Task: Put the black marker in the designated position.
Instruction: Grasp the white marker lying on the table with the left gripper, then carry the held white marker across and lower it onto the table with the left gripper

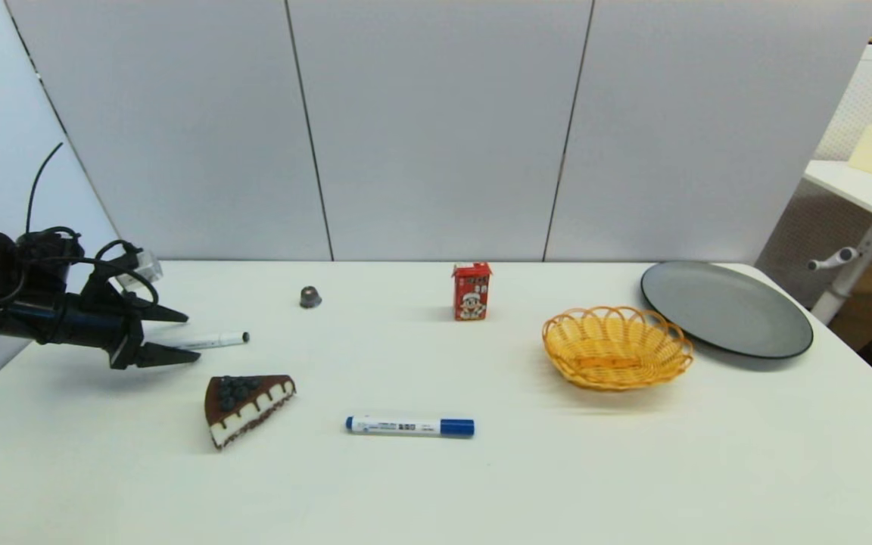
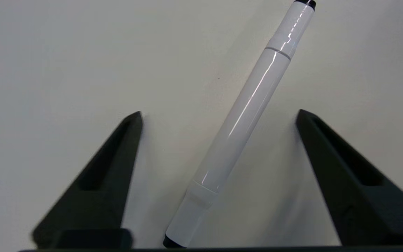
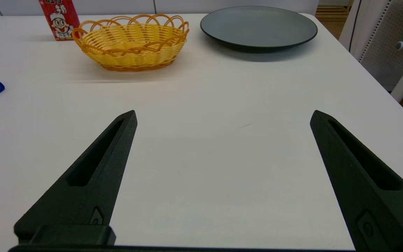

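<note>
Cake slice, blue-capped marker (lying flat), red carton, wicker basket, grey plate

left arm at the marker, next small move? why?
Probably close the left gripper on the black marker. Its fingers stand open with the barrel lying on the table between them, apparently untouched. The right gripper sits open and idle.

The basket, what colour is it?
The basket is woven yellow-orange, clearest in the right wrist view.
</note>
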Available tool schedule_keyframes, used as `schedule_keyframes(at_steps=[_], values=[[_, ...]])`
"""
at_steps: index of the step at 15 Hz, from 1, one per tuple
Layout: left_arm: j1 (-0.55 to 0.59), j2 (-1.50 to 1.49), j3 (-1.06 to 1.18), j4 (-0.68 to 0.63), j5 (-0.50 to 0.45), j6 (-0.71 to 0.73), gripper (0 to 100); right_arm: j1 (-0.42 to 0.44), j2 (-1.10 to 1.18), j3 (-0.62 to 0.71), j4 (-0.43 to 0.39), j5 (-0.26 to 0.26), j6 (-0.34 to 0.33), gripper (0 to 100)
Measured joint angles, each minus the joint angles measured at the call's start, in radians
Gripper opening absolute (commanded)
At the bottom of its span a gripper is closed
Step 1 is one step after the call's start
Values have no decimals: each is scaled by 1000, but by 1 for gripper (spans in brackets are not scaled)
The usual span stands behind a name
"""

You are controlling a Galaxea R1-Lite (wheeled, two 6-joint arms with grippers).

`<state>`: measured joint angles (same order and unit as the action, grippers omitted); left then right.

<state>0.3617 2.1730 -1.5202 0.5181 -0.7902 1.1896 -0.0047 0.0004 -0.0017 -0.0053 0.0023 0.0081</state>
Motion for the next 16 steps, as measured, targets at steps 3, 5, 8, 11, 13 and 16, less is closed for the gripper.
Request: schedule_keyframes(at_steps=[3,5,8,11,13,16], values=[[0,5,1,0,-3,-1,0,0,0,0,0,0,0,100],[0,7,1,0,-3,-1,0,0,0,0,0,0,0,100],[0,10,1,1,-4,32,0,0,0,0,0,0,0,100],[0,11,1,1,-3,35,0,0,0,0,0,0,0,100],[0,6,-1,2,-1,34,0,0,0,0,0,0,0,100],[0,-30,-9,6,1,28,0,0,0,0,0,0,-1,100]])
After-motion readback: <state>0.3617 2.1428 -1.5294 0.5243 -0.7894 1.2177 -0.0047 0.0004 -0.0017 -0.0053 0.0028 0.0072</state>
